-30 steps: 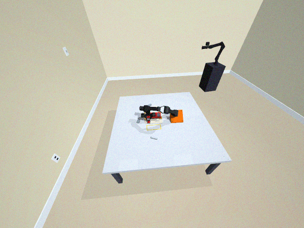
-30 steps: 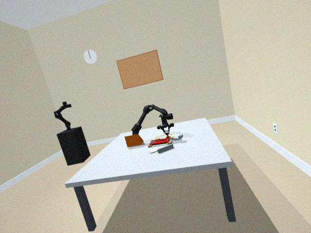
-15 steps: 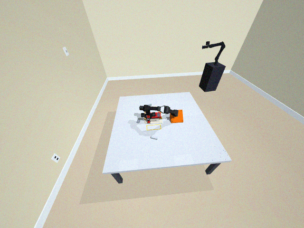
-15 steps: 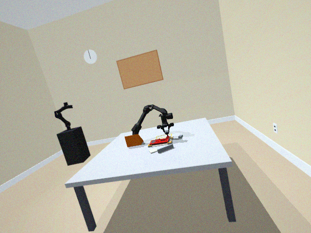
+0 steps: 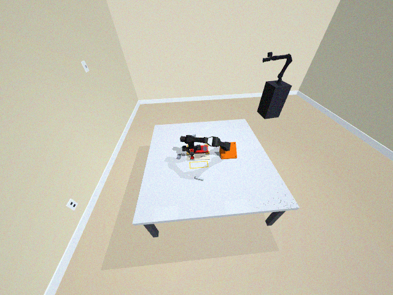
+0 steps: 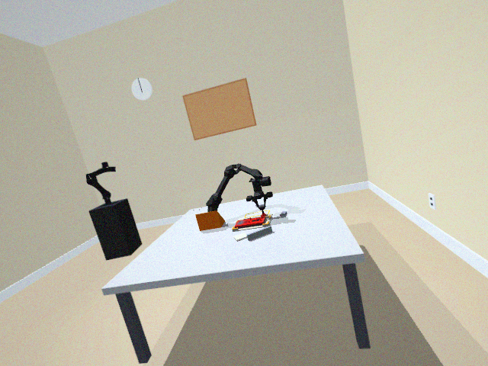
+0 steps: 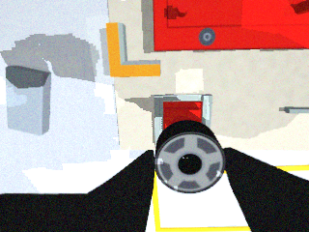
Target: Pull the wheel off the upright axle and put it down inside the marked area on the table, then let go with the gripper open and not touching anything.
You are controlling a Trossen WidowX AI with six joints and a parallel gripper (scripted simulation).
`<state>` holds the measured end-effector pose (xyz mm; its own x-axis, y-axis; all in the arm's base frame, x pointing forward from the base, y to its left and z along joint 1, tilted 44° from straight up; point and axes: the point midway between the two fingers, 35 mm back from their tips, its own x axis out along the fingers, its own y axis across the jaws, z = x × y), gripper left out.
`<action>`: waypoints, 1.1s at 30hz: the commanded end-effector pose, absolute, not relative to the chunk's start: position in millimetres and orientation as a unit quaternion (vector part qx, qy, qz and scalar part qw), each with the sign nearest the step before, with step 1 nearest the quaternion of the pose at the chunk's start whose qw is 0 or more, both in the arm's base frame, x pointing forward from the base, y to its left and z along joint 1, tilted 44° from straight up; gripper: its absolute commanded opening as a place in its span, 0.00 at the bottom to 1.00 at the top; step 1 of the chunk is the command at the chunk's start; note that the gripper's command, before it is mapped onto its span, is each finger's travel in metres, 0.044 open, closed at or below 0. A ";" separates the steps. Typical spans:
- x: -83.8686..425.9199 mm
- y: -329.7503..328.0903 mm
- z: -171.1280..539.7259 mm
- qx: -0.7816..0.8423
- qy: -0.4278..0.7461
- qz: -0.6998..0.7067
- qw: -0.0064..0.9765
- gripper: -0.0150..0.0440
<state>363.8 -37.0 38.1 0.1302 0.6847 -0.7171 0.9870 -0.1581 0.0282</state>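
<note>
And here's the wheel [image 7: 189,140], dark tyre, grey spoked face turned up to the wrist view — pinched between the two fingertips of the gripper [image 5: 191,154] [image 6: 262,207] [image 7: 187,156], one finger on either side! Its middle shows a dark hole; whether any axle remains inside, nobody can tell from here. Just beyond it sits a small red block in a grey frame, partly hidden behind the tyre, and past that the big red piece [image 7: 232,29] [image 5: 204,148] [image 6: 248,222] on its pale board, an orange corner bracket [image 7: 115,53] close by. On the near side lies the yellow-outlined area [image 5: 199,168] [image 6: 245,216] [image 7: 156,208], next to the board on the table [image 5: 202,193] [image 6: 236,255]. The step in hand looks like the pull-off or the start of the carry. Next it wants a straight lift until the axle is surely cleared — then a short shift over the outline, a gentle lowering, fingers spread, and away.
</note>
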 end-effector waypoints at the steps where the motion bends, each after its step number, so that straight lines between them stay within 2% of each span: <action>1: 363.4 -38.1 39.2 0.703 0.594 -0.287 0.265 0.25; 26: 358.1 -65.0 68.4 0.703 0.594 -0.288 0.265 0.25; 33: 351.8 -44.6 78.8 0.705 0.593 -0.289 0.262 0.25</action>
